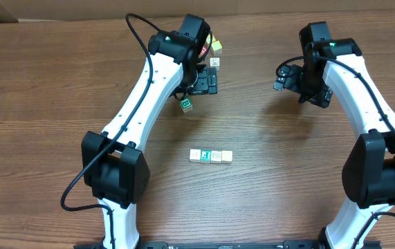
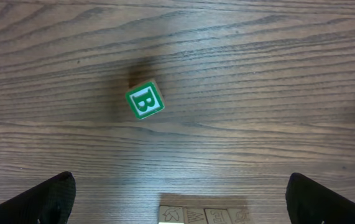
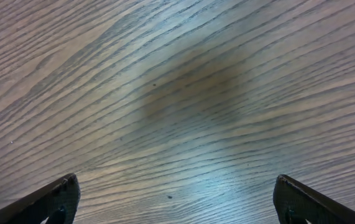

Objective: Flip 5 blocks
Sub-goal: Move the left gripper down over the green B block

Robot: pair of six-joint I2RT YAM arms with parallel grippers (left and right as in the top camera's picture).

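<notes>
Left claw [image 2: 180,198] gapes wide and empty over the B block [image 2: 145,101], which sits loose at 11 o'clock from the row of four [image 1: 211,156]. Right claw [image 3: 176,200] is open over bare table [image 3: 183,93]. You seem between flips; next, choose a block and close squarely on it.

Left wrist view, six o'clock: the edge is cutting off a row of pale wooden letter cubes [image 2: 203,216]. Overhead, twelve o'clock: the white left arm [image 1: 157,79] is partly covering a red-printed cube [image 1: 203,50].
</notes>
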